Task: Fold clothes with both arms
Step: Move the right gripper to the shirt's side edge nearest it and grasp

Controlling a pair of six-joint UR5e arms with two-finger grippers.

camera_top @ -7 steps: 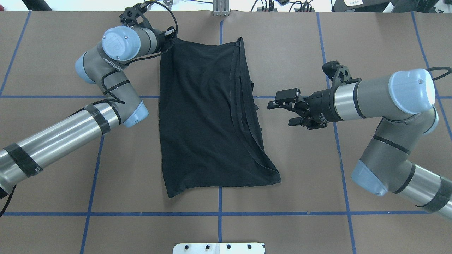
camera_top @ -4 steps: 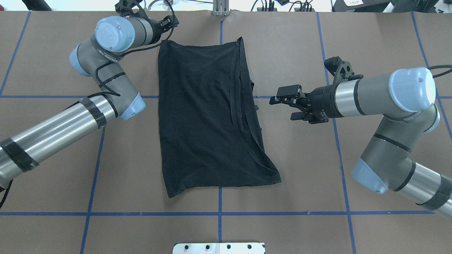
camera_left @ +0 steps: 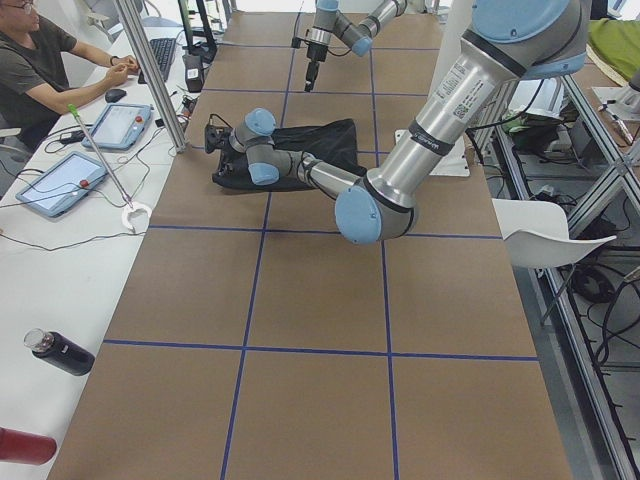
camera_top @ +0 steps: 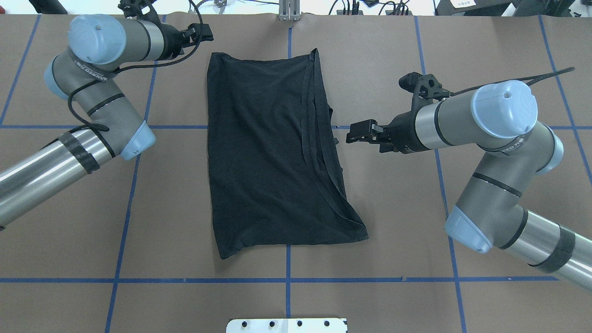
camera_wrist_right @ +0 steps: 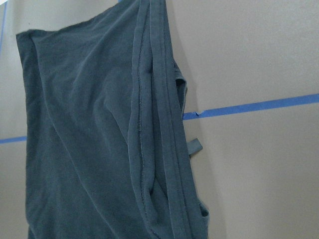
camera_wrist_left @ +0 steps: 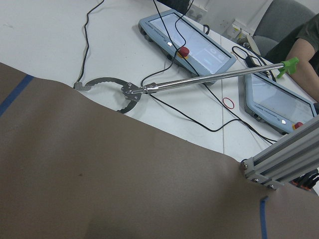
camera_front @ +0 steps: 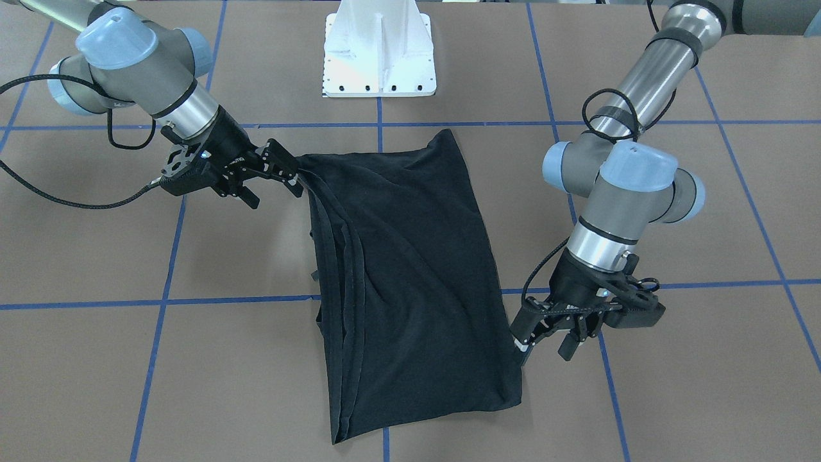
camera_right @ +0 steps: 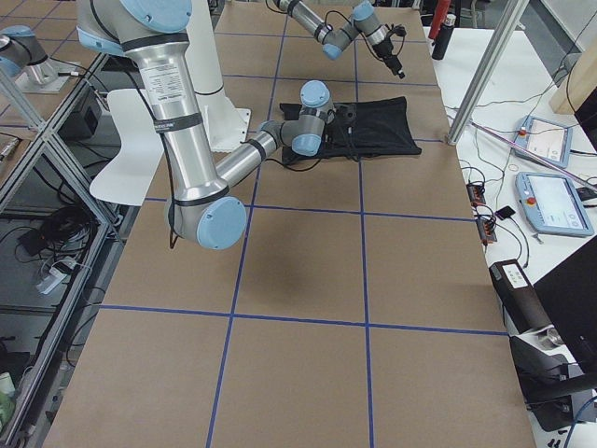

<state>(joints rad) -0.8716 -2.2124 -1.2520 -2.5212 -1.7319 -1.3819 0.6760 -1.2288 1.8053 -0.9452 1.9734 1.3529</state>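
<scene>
The black T-shirt (camera_top: 263, 152) lies flat on the brown table, folded lengthwise into a tall strip, with layered hems along its right side (camera_wrist_right: 154, 129). No graphic shows. My left gripper (camera_top: 202, 32) hovers open and empty, left of the shirt's far left corner (camera_front: 516, 378) and clear of the cloth. My right gripper (camera_top: 357, 134) is open and empty too. It is raised and points at the shirt's right edge, a short gap away. In the front-facing view the left gripper (camera_front: 545, 340) and right gripper (camera_front: 272, 179) both show spread fingers.
Blue tape lines (camera_top: 287, 280) grid the table. The white pedestal base (camera_front: 378, 51) stands at the robot's side. An aluminium post (camera_top: 289, 11) stands at the far edge. Beyond it a white desk holds tablets (camera_wrist_left: 187, 42) and cables, where a person (camera_left: 40, 60) sits.
My left arm has drawn back to the left, away from the shirt's far left corner. My right gripper has rolled at the wrist and edged towards the shirt. The shirt has not moved.
</scene>
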